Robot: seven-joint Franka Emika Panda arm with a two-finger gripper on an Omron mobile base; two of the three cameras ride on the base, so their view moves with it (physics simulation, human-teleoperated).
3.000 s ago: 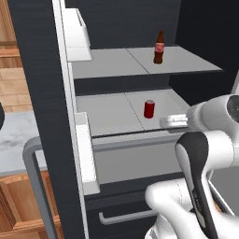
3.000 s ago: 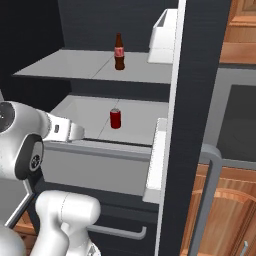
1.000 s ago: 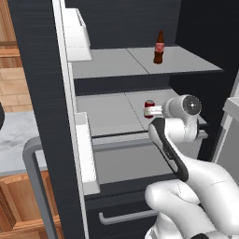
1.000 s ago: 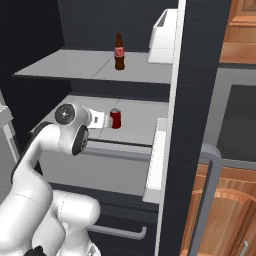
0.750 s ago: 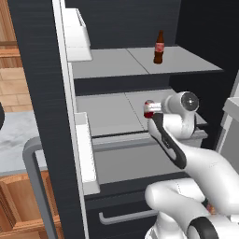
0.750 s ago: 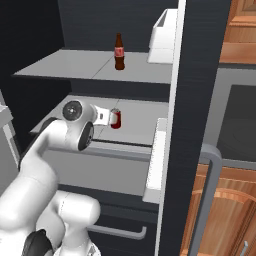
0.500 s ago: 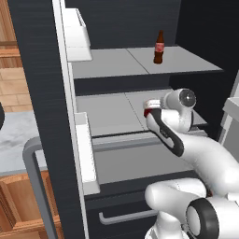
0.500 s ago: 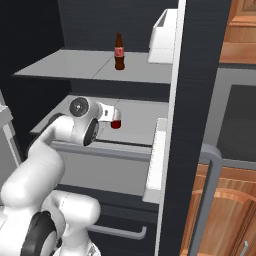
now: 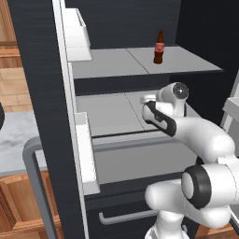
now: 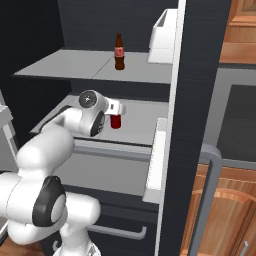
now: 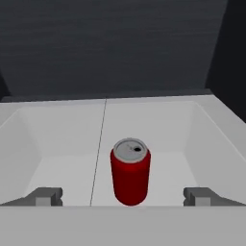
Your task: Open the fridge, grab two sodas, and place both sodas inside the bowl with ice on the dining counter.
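The fridge (image 9: 37,70) stands open, its dark door (image 10: 200,75) swung aside. One soda, a red can (image 11: 130,172), stands upright on the pale lower shelf (image 9: 107,112). My gripper (image 11: 123,197) is open just in front of it, one fingertip (image 11: 45,196) on each side and not touching. From the right, the gripper (image 10: 119,109) sits just left of the can (image 10: 116,122). The other soda, a dark-brown bottle (image 9: 159,47) with a red label, stands on the upper shelf (image 10: 75,67). The bowl, ice and dining counter are out of view.
White bins (image 9: 77,35) hang inside the door, which has a grey bar handle (image 10: 205,200). Below the shelves is a dark drawer with a handle (image 9: 126,215). Shelf walls rise left and right of the can. Wooden cabinets (image 10: 235,210) flank the fridge.
The arm has reached further into the lower shelf, bringing the hand up to the red can. The jaws stayed open and the can has not moved.
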